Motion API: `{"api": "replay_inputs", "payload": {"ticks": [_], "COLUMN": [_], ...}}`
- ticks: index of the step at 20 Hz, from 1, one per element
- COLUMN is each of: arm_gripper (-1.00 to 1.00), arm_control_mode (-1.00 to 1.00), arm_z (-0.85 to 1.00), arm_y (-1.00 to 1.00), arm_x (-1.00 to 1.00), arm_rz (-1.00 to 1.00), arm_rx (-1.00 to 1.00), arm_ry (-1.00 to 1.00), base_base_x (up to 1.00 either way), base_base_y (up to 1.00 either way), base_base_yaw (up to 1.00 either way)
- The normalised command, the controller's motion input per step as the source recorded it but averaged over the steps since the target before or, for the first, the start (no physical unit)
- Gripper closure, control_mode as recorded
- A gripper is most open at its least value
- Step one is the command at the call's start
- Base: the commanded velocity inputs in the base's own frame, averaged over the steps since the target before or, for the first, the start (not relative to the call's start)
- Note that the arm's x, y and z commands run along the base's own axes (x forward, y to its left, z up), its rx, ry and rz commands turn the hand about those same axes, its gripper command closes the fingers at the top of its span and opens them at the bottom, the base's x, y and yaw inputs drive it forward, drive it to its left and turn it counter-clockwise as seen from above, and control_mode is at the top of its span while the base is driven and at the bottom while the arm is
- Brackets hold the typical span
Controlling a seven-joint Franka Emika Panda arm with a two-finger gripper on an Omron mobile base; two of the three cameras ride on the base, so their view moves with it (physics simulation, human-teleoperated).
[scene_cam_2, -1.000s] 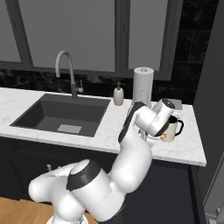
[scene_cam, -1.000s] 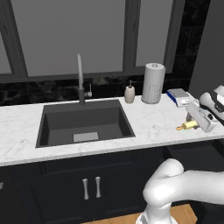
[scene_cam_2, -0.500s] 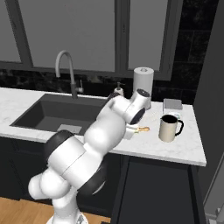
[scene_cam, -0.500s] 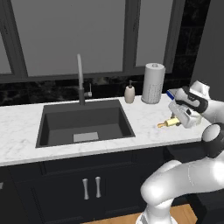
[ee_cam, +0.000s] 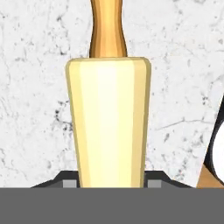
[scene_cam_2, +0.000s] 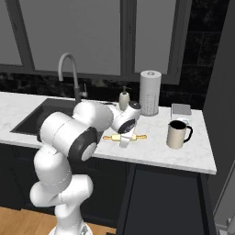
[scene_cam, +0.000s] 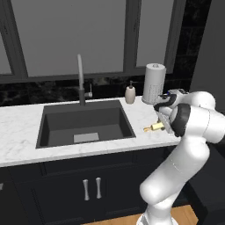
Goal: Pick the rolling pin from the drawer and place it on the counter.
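Observation:
My gripper (scene_cam_2: pixel 124 140) is shut on the pale-yellow rolling pin (scene_cam_2: pixel 124 137), gripping its barrel just over the white marble counter (scene_cam_2: pixel 193 153), between the sink and the mug. I cannot tell whether the pin touches the marble. In the hand view the rolling pin (ee_cam: pixel 109 122) runs straight up from between the fingertips (ee_cam: pixel 68 183), its tan handle far from me, over the counter (ee_cam: pixel 35 87). From the left, one handle of the rolling pin (scene_cam: pixel 151 128) sticks out from behind my forearm. The black drawer (scene_cam_2: pixel 160 197) stands pulled out below the counter's right end.
A dark sink (scene_cam: pixel 83 123) with a tall faucet (scene_cam: pixel 80 79) lies left of the gripper. Behind it stand a soap dispenser (scene_cam_2: pixel 124 98) and a paper towel roll (scene_cam_2: pixel 150 92). A beige mug (scene_cam_2: pixel 176 134) and a flat grey box (scene_cam_2: pixel 181 109) sit to the right.
The arm has swung left from the counter's right end, carrying the rolling pin past the mug toward the sink and lower over the marble. The grip stayed shut.

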Motion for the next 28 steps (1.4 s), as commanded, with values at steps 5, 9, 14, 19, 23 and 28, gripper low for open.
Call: {"api": "replay_inputs", "payload": {"ticks": [5,9,14,19,23,28], "arm_gripper": [-1.0,-1.0,-1.0,-1.0,-1.0,-1.0], "arm_control_mode": [-1.0,-1.0,-1.0,-1.0,-1.0,-1.0], "arm_z": [0.1,0.51,0.8,0.98,1.0,1.0], "arm_y": [0.3,0.17,0.06,0.07,0.11,0.14], "arm_x": [0.46,-0.03,-0.5,-1.0,-1.0,-1.0], "arm_rz": [-0.04,-0.03,0.0,0.05,0.11,0.11], "arm_rx": [0.0,0.0,0.0,0.0,0.0,0.0], "arm_ry": [0.0,-0.01,-0.17,-0.44,-0.58,-0.63], "base_base_x": [0.0,0.0,0.0,0.0,0.0,0.0], "base_base_y": [0.0,0.0,0.0,0.0,0.0,0.0], "base_base_yaw": [0.0,0.0,0.0,0.0,0.0,0.0]}}
